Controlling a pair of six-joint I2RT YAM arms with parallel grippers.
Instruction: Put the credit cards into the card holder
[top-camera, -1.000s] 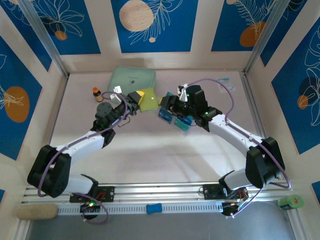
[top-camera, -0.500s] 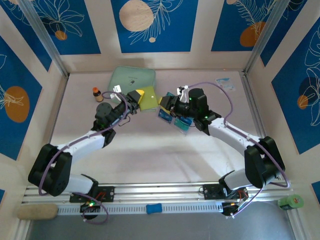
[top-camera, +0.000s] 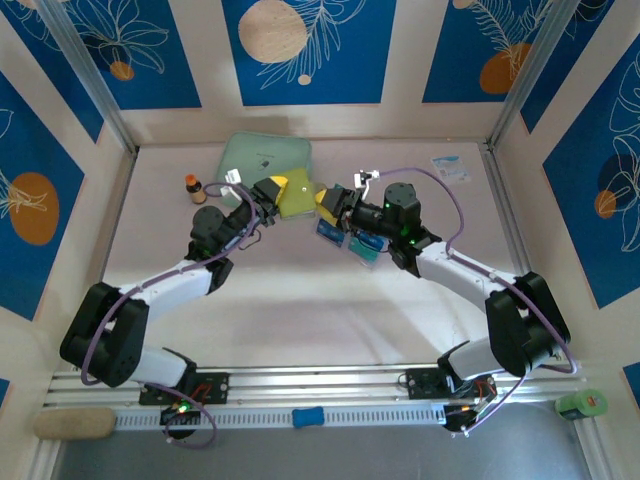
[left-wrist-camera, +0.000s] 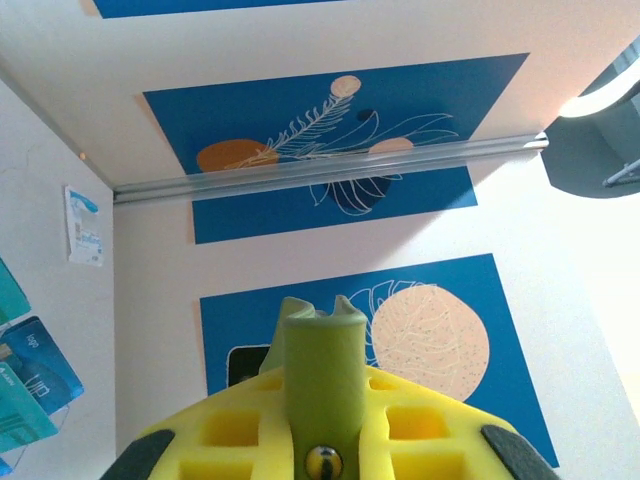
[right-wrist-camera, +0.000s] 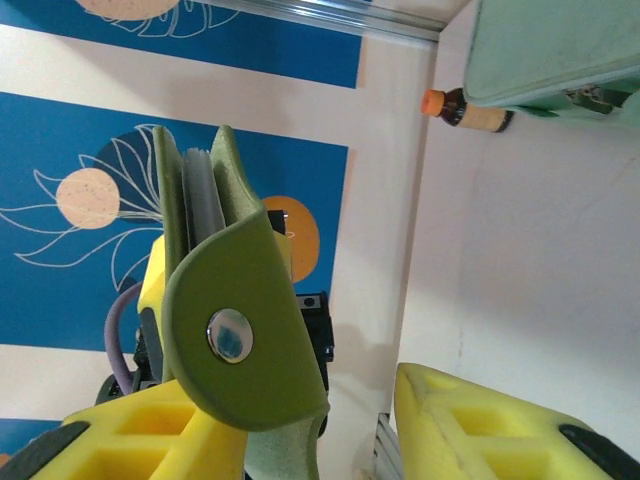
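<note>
The olive card holder is held up off the table at the back centre by my left gripper, which is shut on it. In the left wrist view its folded strap with a metal snap stands between the yellow fingers. My right gripper sits at the holder's right edge, jaws apart. The rounded snap flap rests against one finger, and the other finger stands well away. Several blue and teal credit cards lie on the table under the right wrist; they also appear as cards at the left wrist view's edge.
A pale mint zip pouch lies at the back, with a small brown bottle with an orange cap to its left. A white-and-blue paper packet lies at the back right. The enclosure's walls stand close behind both grippers.
My right gripper has moved left to the card holder's edge and its jaws have narrowed slightly. The left gripper keeps its hold, shifted a little.
</note>
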